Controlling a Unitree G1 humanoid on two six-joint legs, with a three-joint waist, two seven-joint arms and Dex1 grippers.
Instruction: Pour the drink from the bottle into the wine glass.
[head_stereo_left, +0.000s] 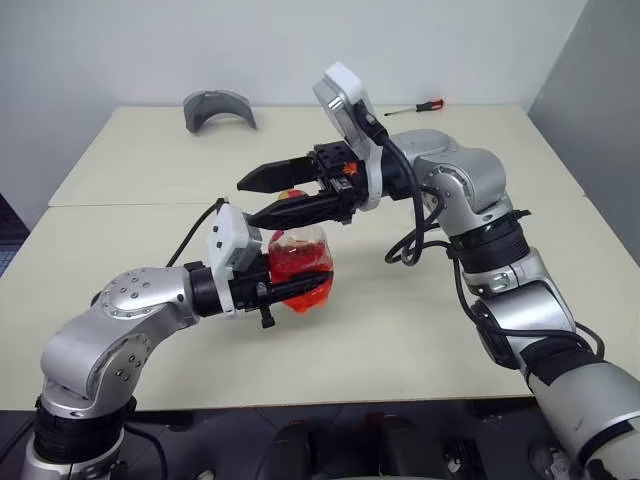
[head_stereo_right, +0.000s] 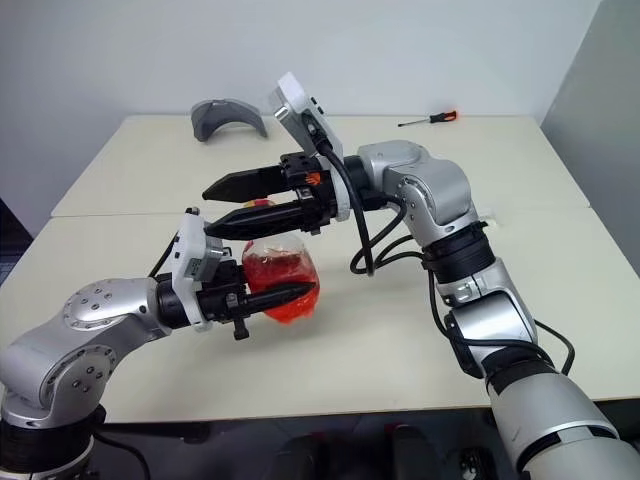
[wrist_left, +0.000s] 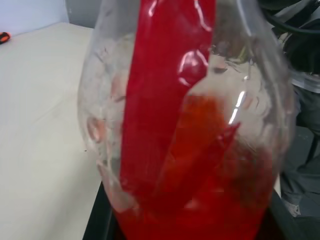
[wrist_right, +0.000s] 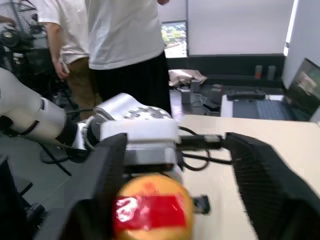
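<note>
We held the bottle (head_stereo_left: 298, 270) in our left gripper (head_stereo_left: 285, 292), its fingers clamped tight around the squat body, lifted well above the cream table (head_stereo_left: 150, 230) near its front edge. The red-pink drink (head_stereo_right: 280, 283) filled the lower part of the bottle. Its yellow-and-red cap (wrist_right: 152, 209) was still on.

Our right gripper (head_stereo_left: 262, 197) reached in level from the right, pointing left, its two black fingers spread wide, one on each side of the cap and not yet touching it. We judged the step in hand to be uncapping: next the right fingers needed to close on the cap and twist while the left kept the bottle steady.

Far back on the table lay a grey curved piece (head_stereo_left: 219, 108) and, further right, a red-handled screwdriver (head_stereo_left: 415, 107), both well apart from our work. Off to our left stood a person in a white shirt (wrist_right: 125, 30). Nothing blocked the cap.
</note>
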